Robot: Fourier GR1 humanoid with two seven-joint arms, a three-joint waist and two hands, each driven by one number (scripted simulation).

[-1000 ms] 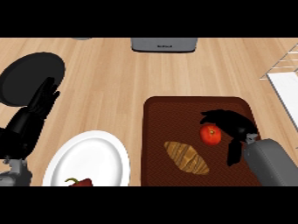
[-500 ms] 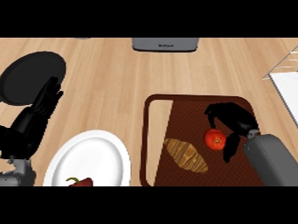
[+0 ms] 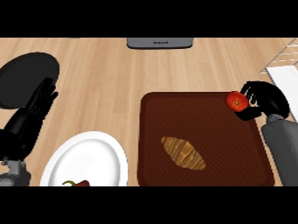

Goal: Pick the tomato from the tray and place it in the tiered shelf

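Our right hand (image 3: 264, 101) curls its fingers round the tomato (image 3: 236, 101), which sits at their left over the tray's (image 3: 196, 127) upper right corner. The forearm rises from the lower right edge. The shelf (image 3: 294, 65) stands just beyond, upper right. Our left hand (image 3: 29, 118) rests with fingers straight, far left.

The wooden worktop (image 3: 112, 74) carries a brown tray (image 3: 196, 122) right of centre, a white plate (image 3: 90, 159) at its near edge, a black pan (image 3: 19, 81) at left, a shelf (image 3: 293, 74) at the right edge.
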